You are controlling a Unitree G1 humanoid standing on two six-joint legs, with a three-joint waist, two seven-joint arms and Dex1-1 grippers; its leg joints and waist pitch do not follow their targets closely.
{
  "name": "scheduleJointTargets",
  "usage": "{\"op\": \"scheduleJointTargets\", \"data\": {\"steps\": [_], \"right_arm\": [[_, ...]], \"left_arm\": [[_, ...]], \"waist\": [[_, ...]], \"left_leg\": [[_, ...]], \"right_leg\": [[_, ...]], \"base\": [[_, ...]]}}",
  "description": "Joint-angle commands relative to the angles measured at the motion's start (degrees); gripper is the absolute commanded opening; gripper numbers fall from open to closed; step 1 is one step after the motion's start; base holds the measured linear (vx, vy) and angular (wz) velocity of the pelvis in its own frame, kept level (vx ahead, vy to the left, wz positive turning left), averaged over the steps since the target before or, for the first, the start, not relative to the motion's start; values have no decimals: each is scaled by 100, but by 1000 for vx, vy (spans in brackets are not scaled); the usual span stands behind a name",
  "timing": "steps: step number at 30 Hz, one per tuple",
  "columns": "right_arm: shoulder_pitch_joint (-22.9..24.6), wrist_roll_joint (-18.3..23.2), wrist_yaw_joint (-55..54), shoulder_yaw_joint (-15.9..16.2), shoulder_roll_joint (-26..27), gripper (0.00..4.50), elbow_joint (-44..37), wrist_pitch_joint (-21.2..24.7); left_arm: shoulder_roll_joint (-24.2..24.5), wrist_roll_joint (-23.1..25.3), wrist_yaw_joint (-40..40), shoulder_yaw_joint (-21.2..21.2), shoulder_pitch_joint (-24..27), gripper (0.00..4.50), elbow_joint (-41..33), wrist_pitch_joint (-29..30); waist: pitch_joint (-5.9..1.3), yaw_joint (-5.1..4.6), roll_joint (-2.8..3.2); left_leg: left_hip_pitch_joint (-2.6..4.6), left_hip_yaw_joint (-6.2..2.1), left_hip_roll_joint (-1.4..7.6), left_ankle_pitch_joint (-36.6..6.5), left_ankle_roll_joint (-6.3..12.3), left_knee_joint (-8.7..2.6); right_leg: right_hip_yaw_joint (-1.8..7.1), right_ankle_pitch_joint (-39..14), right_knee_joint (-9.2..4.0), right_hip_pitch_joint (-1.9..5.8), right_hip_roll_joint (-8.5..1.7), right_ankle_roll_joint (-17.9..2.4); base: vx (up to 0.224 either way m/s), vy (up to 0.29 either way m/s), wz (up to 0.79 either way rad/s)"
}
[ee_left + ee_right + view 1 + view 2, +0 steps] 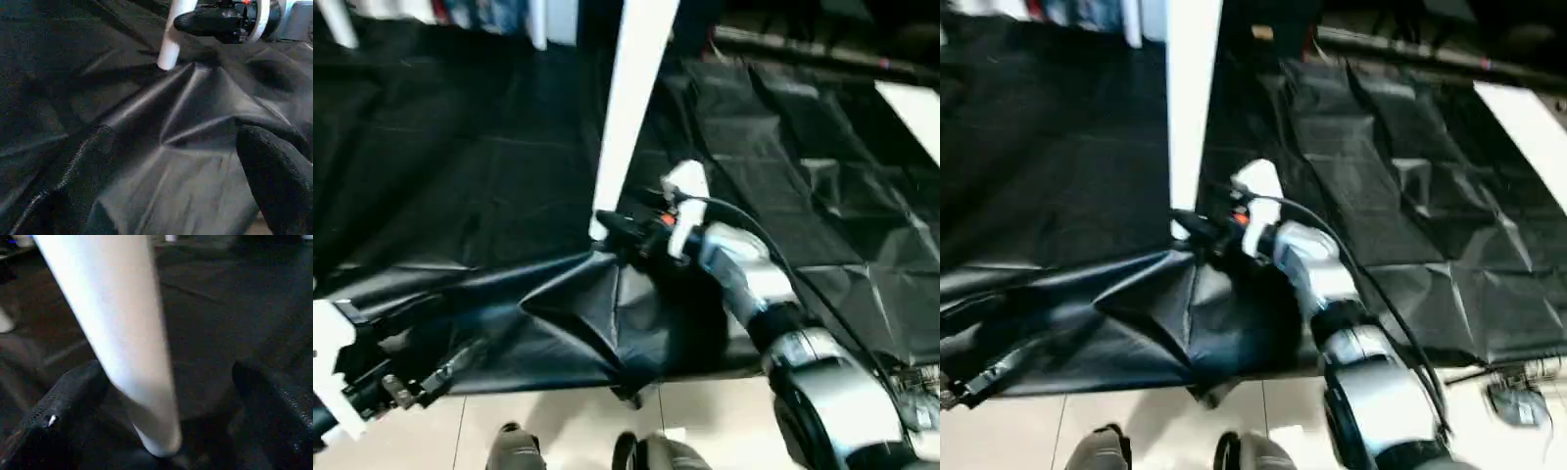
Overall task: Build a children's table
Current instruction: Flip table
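Leg-fetch step, by the look of it. One white leg point(628, 108) standing upright on the black sheet point(460, 166), narrow tip down, at a raised fold in the sheet. Right gripper point(161, 396) at that tip, fingers spread wide either side of the tube, one finger point(68, 396) close beside it, the other well apart; nothing clamped. Left gripper point(274, 186) low at the sheet's near edge, also spread, holding nothing, well apart from the leg. Another white slab point(911, 113) at the far right of the sheet, possibly the top; cannot tell. More white posts point(337, 24) at the far edge.

Next move, as a guess: centre the tip between the right fingers, close firmly, lift clear of the fold. Tapered tube, smooth plastic — likely to slip toward the narrow end if gripped too near the tip.
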Motion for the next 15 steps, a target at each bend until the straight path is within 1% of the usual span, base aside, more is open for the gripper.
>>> {"op": "scheduleJointTargets", "data": {"steps": [1, 2, 3, 4, 5, 6, 7, 8, 9, 10, 11, 12, 13, 14, 15], "right_arm": [[159, -24, 669, 235, -51, 446, -146, 44], [159, -24, 669, 235, -51, 446, -146, 44], [228, -28, 900, 325, -46, 446, -246, 67], [364, -27, 1173, 453, -63, 446, -421, 109], [424, -27, 1272, 497, -72, 446, -486, 118], [517, -28, 1425, 565, -87, 446, -585, 131], [702, -30, 1615, 690, -133, 446, -807, 173], [702, -30, 1615, 690, -133, 446, -807, 173], [869, -53, 1758, 812, -182, 446, -1003, 178], [869, -53, 1758, 812, -182, 446, -1003, 178], [1279, -30, 1937, 1014, -280, 446, -1548, 327], [1279, -30, 1937, 1014, -280, 446, -1548, 327], [1398, -25, 1997, 1058, -299, 446, -1705, 380], [1519, -9, 1939, 1053, -276, 446, -1818, 396], [1614, -40, 1819, 1024, -238, 446, -1856, 315]], "left_arm": [[-109, 178, 289, -83, -9, 450, -72, 42], [-109, 178, 289, -83, -9, 450, -72, 42], [-140, 240, 390, -99, -31, 450, -50, 50], [-185, 272, 457, -107, -50, 450, -47, 47], [-203, 300, 491, -104, -62, 450, -51, 43], [-230, 343, 545, -99, -81, 450, -57, 37], [-276, 331, 594, -77, -117, 450, -69, 37], [-276, 331, 594, -77, -117, 450, -69, 37], [-300, 323, 630, -60, -155, 450, -63, 40], [-300, 323, 630, -60, -155, 450, -63, 40], [-310, 334, 698, -39, -236, 450, 5, 19], [-310, 334, 698, -39, -236, 450, 5, 19], [-312, 350, 731, -40, -269, 450, 40, 8], [-336, 445, 823, -85, -353, 450, 107, -28], [-375, 583, 969, -156, -463, 450, 189, -58]], "waist": [[-286, -20, 196], [-291, -28, 212], [-298, -32, 204], [-296, -39, 165], [-278, -22, 177], [-293, -32, 163], [-283, -35, 168], [-283, -32, 166], [-270, -37, 162], [-266, -34, 153], [-319, -19, 195], [-296, -16, 176], [-296, -16, 179], [-304, -11, 176], [-372, 2, 221]], "left_leg": [[92, 22, 151, 34, 552, -305], [113, 24, 160, 44, 577, -305], [124, 29, 163, 50, 586, -302], [128, 34, 174, 74, 595, -300], [127, 28, 177, 89, 588, -303], [130, 29, 177, 138, 607, -300], [132, 28, 180, 141, 608, -300], [142, 30, 180, 116, 608, -300], [138, 29, 182, 77, 599, -309], [147, 37, 185, -120, 552, -320], [154, 27, 177, -133, 526, -317], [163, 37, 193, -140, 491, -315], [165, 28, 189, -177, 474, -329], [172, 36, 188, -324, 445, -332], [185, 30, 205, -354, 393, -327]], "right_leg": [[361, 1051, -303, 339, -464, -1254], [360, 987, -305, 328, -480, -1275], [358, 960, -307, 328, -480, -1300], [358, 946, -310, 335, -479, -1329], [361, 940, -315, 337, -488, -1317], [357, 966, -308, 346, -483, -1321], [359, 951, -308, 337, -492, -1323], [360, 895, -321, 338, -495, -1321], [359, 825, -327, 329, -498, -1324], [363, 509, -355, 323, -514, -1311], [362, 454, -355, 355, -509, -1299], [371, 457, -359, 329, -514, -1251], [359, 377, -366, 332, -510, -1267], [360, 179, -389, 326, -518, -1271], [366, 126, -380, 337, -530, -1270]], "base": [[0, 0, 0], [0, 0, 0], [0, 0, 0], [0, 0, 0], [0, 0, 0], [0, 0, 0], [0, 0, 0], [0, 0, 0], [0, 0, 0], [0, 0, 0], [0, 0, 0], [0, 0, 0], [0, 0, 0], [0, 0, 0], [0, 0, 0]]}}
